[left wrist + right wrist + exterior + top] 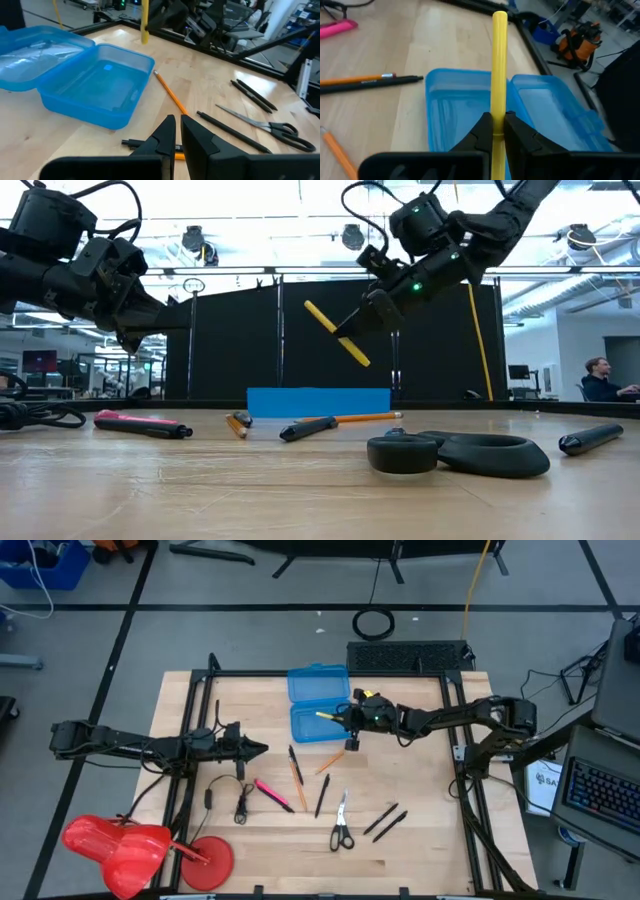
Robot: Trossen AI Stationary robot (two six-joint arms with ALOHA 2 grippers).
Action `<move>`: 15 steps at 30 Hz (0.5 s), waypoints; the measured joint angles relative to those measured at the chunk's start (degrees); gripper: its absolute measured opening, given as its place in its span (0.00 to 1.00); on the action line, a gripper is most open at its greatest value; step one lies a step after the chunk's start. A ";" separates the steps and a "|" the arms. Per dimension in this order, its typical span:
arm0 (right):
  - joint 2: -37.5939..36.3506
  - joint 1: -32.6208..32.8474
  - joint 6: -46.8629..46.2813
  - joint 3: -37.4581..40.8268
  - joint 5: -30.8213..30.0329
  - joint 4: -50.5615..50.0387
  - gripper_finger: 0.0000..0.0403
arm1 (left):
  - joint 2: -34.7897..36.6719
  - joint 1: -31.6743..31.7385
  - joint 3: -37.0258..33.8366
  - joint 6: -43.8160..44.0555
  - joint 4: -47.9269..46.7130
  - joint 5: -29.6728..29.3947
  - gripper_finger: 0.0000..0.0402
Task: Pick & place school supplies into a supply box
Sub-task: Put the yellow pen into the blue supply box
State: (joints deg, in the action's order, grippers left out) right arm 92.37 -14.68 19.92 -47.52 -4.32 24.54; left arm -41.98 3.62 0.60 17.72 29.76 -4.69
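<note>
Now, step: right arm carries a yellow pencil toward the box; my judgement is that the drop comes next.
Right tool [493, 131]: clenched on the yellow pencil [499, 60], gripping it near the middle of the shaft, held in the air above the desk [420, 840].
Pencil position: over the middle of the box tray in the high view; in the low view it hangs tilted, well above the box [318, 401].
Box [319, 723]: open, lid folded back away from the tray, tray looks empty in both wrist views.
Key relation: from the right wrist the pencil's long axis points straight out across the tray, running roughly along the tray's long side. In my view the wrist needs no turn, as the pencil already lies roughly along the tray's length, though it may rest on the rim.
Left tool [258, 748]: fingers nearly closed, grasping nothing, hovering left of the box, waiting.
Nearer arm: right, already over the box; left is well apart from it.
Left on desk: orange pencil [297, 772], pink pen [270, 790], black pens [386, 822], scissors [341, 825], all in front of the box.
Risk: released tilted from this height, the pencil could bounce out of the tray.
</note>
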 joint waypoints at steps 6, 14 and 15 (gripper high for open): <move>6.19 0.00 1.80 -5.94 -0.04 -3.18 0.04 | -0.02 -0.02 0.02 0.33 -1.11 -0.09 0.08; 13.05 0.00 2.54 -14.33 -0.33 -16.32 0.04 | -0.02 0.00 0.02 0.13 -1.41 -0.49 0.08; 13.51 0.00 2.91 -14.82 -0.33 -16.53 0.04 | -0.02 -0.02 0.02 0.15 -1.44 -0.47 0.08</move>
State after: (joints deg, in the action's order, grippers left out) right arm 105.88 -14.68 22.82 -62.34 -4.64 8.01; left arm -42.00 3.60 0.62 17.86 28.32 -5.16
